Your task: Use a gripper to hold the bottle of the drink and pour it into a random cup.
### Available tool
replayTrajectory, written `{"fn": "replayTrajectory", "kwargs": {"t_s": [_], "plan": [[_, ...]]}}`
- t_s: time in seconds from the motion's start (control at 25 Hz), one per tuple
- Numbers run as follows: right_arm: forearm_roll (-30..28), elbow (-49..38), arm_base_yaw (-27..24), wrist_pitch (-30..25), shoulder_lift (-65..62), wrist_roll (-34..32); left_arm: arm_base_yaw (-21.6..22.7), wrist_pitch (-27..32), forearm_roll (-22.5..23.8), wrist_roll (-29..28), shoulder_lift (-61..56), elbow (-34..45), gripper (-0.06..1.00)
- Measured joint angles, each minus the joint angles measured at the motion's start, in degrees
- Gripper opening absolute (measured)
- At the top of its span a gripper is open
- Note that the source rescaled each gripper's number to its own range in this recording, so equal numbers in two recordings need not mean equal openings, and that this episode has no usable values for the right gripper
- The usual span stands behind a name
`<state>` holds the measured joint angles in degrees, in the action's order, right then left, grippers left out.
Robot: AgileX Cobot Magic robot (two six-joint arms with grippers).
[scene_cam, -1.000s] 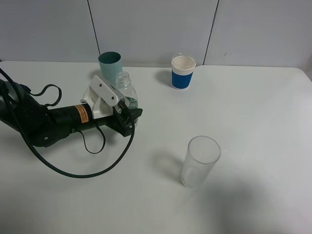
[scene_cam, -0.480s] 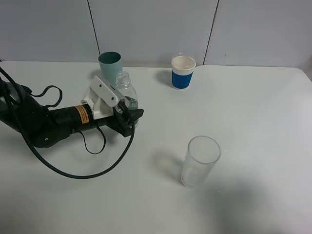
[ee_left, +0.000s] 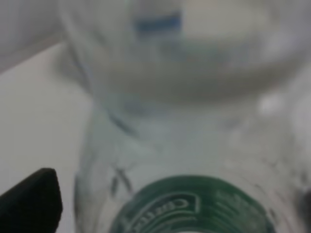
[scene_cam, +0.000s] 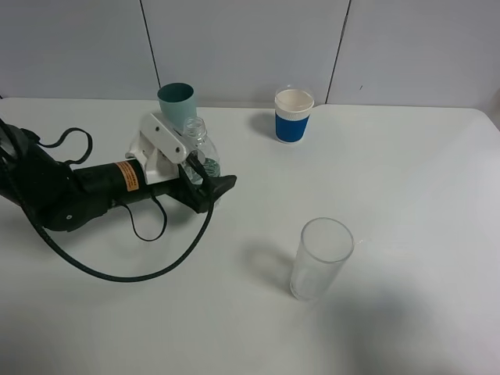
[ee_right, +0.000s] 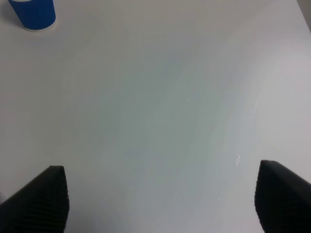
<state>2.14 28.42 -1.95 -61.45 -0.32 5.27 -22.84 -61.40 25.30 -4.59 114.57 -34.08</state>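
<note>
1. A white cup with a blue sleeve (scene_cam: 294, 116) is standing at the back of the white table (scene_cam: 406, 195), well apart from the other things; its top is showing a pale inside, and whether anything is in it cannot be told.
2. A tall clear glass (scene_cam: 319, 259) is standing alone toward the front of the table, looking empty, with open tabletop lying between it and the arm.
3. The plain teal-green tapered cup (scene_cam: 176, 101) is sitting at the back left, just behind the bottle; its contents are hidden from the high camera.
4. The small clear plastic bottle with a dark green label band (scene_cam: 200, 150) is standing upright with its neck uncapped, just in front of the teal cup; the left wrist view is filled with its blurred clear body (ee_left: 194, 145) and green band.
5. The left gripper (scene_cam: 197, 168), black jaws and a white angular housing on a black arm with an orange label, is reaching in from the left with its jaws on either side of the bottle; whether they are pressing on it cannot be told.
6. The right gripper (ee_right: 160, 201) is hanging over bare table with its dark fingertips (ee_right: 36, 201) spread wide, holding nothing.
</note>
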Motion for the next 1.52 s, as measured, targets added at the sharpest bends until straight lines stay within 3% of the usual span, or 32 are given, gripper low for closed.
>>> {"fn": "replayTrajectory", "kwargs": {"t_s": [0.2,0.48,0.68,0.84,1.08,1.32,1.36,1.52], "plan": [[0.00,0.00,0.00,0.00,0.00,0.00,0.00,2.23,-1.97,0.00,-6.29,4.38,1.00],[0.00,0.00,0.00,0.00,0.00,0.00,0.00,10.18,-6.56,-0.06,-22.33,14.75,1.00],[0.00,0.00,0.00,0.00,0.00,0.00,0.00,21.36,-11.45,-3.53,-34.16,18.48,1.00],[0.00,0.00,0.00,0.00,0.00,0.00,0.00,40.87,-14.79,-5.84,-45.04,16.06,1.00],[0.00,0.00,0.00,0.00,0.00,0.00,0.00,74.42,-16.98,-8.39,-57.43,3.03,1.00],[0.00,0.00,0.00,0.00,0.00,0.00,0.00,104.50,-10.74,-13.35,-60.55,-13.56,1.00],[0.00,0.00,0.00,0.00,0.00,0.00,0.00,104.50,-10.74,-13.35,-60.55,-13.56,1.00],[0.00,0.00,0.00,0.00,0.00,0.00,0.00,120.88,-8.76,-13.43,-61.69,-24.70,1.00]]}}
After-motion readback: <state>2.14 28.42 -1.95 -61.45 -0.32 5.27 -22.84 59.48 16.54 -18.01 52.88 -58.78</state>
